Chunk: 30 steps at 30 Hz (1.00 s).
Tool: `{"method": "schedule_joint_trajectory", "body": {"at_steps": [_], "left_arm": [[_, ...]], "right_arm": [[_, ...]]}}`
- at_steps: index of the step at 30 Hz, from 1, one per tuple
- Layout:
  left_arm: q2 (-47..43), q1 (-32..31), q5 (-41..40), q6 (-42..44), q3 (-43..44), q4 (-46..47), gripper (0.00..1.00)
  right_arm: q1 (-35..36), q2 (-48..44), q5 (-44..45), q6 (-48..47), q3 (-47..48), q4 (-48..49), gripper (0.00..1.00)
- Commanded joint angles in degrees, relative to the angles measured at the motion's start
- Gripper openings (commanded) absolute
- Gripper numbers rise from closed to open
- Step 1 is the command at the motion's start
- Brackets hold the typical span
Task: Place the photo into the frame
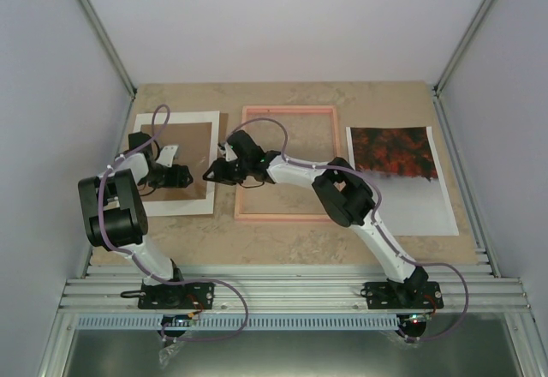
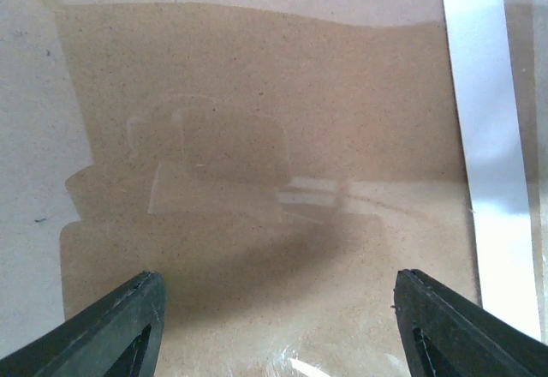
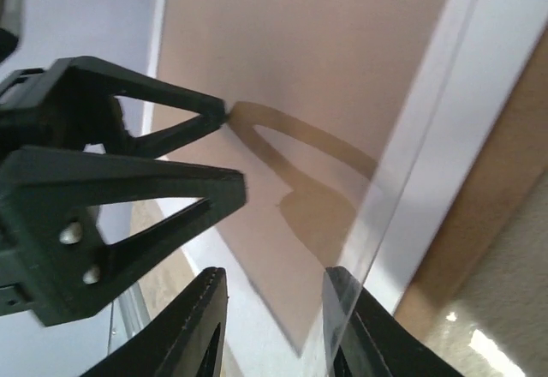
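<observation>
The pink frame [image 1: 282,111] lies flat mid-table. To its right lies the photo [image 1: 394,150], red-orange end away from the arms, with neither gripper touching it. My left gripper [image 1: 181,176] [image 2: 278,276] hovers open over the brown centre of a white-bordered sheet [image 1: 171,201], which looks glossy with reflections. My right gripper [image 1: 210,172] [image 3: 276,272] reaches across the frame's left edge to the sheet's right side. It is open, and a clear pane's edge [image 3: 402,188] rises just in front of its right finger [image 3: 351,326]. The left gripper's black fingers [image 3: 154,188] are close beside it.
The sheet's white border [image 2: 484,137] runs down the right of the left wrist view. Grey walls and metal posts [image 1: 103,34] close in the table on three sides. A metal rail [image 1: 291,291] with both arm bases runs along the near edge.
</observation>
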Motion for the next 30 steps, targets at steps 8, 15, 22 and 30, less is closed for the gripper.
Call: {"method": "schedule_joint_trajectory", "body": {"at_steps": [8, 15, 22, 30], "left_arm": [[-1.07, -0.37, 4.98, -1.87, 2.68, -8.92, 0.84], [-9.37, -0.37, 7.9, -4.65, 12.52, -12.77, 0.99], [-10.48, -0.44, 7.96, -5.08, 14.6, -12.21, 0.99], [-6.4, -0.95, 8.24, -7.22, 8.3, -6.47, 0.99]], "right_arm": [[-1.21, -1.41, -1.7, 0.15, 0.61, -0.35, 0.01], [-3.53, -14.9, -1.33, -5.91, -9.89, 2.11, 0.0], [-7.72, -29.27, -0.19, -8.81, -31.34, 9.65, 0.01], [-10.43, -32.64, -1.1, -6.46, -47.05, 19.04, 0.01]]}}
